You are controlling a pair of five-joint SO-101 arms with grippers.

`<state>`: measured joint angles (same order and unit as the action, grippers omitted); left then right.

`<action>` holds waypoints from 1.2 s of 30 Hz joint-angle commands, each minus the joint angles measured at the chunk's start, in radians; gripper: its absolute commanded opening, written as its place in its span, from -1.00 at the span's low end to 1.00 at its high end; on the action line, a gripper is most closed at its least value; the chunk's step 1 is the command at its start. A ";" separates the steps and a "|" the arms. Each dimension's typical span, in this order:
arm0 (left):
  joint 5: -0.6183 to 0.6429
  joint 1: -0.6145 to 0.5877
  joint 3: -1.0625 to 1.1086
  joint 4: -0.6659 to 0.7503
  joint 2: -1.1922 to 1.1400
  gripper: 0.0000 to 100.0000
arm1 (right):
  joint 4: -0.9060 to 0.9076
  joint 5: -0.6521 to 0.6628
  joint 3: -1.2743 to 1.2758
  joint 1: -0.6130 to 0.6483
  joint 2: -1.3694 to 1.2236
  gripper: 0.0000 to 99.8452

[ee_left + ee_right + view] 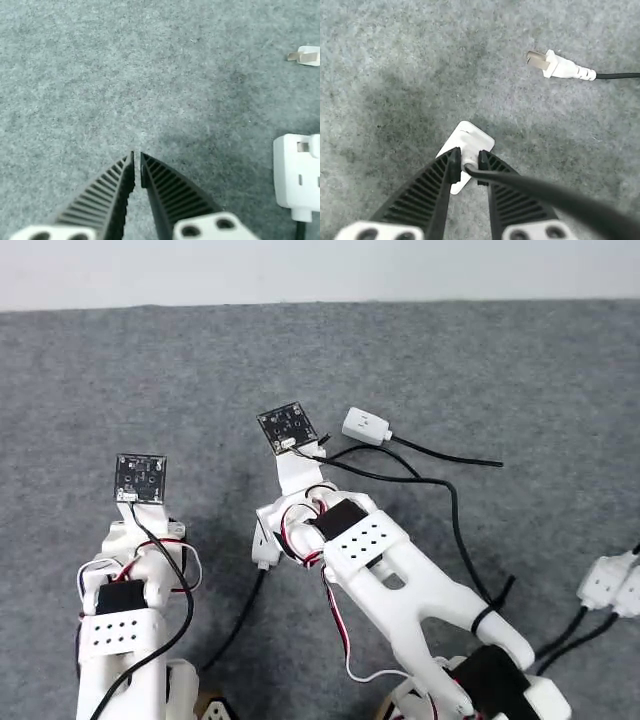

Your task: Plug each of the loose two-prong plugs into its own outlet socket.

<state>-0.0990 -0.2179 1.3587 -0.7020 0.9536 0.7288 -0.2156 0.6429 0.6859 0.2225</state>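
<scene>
Connector body (pixel 470 137), face hidden, clamped in right gripper (pixel 468 152) on grey carpet (pixel 385 60).
Left gripper (pixel 138 161) points down, jaws together, empty; outlet socket (pixel 297 175) and two-prong plug (pixel 306 56) nearby, both partly cut off.

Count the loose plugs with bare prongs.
1 for certain: the plug lies on the carpet beyond the right gripper, which grips a corded plug. The white cord ends at the high view's right edge may include more; I cannot tell.
</scene>
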 commanded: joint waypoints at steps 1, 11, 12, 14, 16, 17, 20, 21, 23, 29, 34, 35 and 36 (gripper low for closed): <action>0.009 -0.008 -0.005 0.028 0.017 -0.97 | 0.007 -0.002 -0.058 -0.002 -0.012 -0.98; 0.009 -0.011 -0.005 0.028 0.017 -0.97 | 0.074 0.071 -0.196 0.001 -0.216 -0.98; 0.009 -0.011 -0.005 0.028 0.017 -0.97 | 0.090 0.072 -0.215 0.002 -0.234 -0.98; 0.009 -0.011 -0.005 0.028 0.017 -0.97 | 0.107 0.075 -0.244 0.010 -0.257 -0.98; 0.009 -0.011 -0.005 0.028 0.017 -0.97 | 0.111 0.095 -0.252 0.018 -0.272 -0.98; 0.009 -0.011 -0.005 0.028 0.017 -0.97 | 0.111 0.101 -0.252 0.022 -0.278 -0.98; 0.009 -0.011 -0.005 0.028 0.017 -0.97 | 0.113 0.106 -0.250 0.038 -0.300 -0.98; 0.009 -0.012 -0.005 0.028 0.017 -0.97 | 0.119 0.107 -0.250 0.044 -0.308 -0.98; 0.009 -0.012 -0.005 0.028 0.017 -0.97 | 0.125 0.107 -0.253 0.051 -0.314 -0.98; 0.017 -0.066 -0.022 0.055 0.018 -0.97 | 0.170 0.087 -0.285 0.139 -0.294 -0.75; 0.021 -0.133 -0.051 0.069 0.018 -0.97 | 0.217 -0.048 -0.313 0.197 -0.297 -0.42; 0.037 -0.149 -0.058 0.069 0.018 -0.97 | 0.214 -0.064 -0.313 0.197 -0.298 -0.41; 0.063 -0.166 -0.064 0.069 0.018 -0.97 | 0.202 -0.077 -0.310 0.197 -0.298 -0.42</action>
<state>-0.0913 -0.3314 1.3571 -0.6605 0.9536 0.9360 -0.2432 0.3790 0.8730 -0.0951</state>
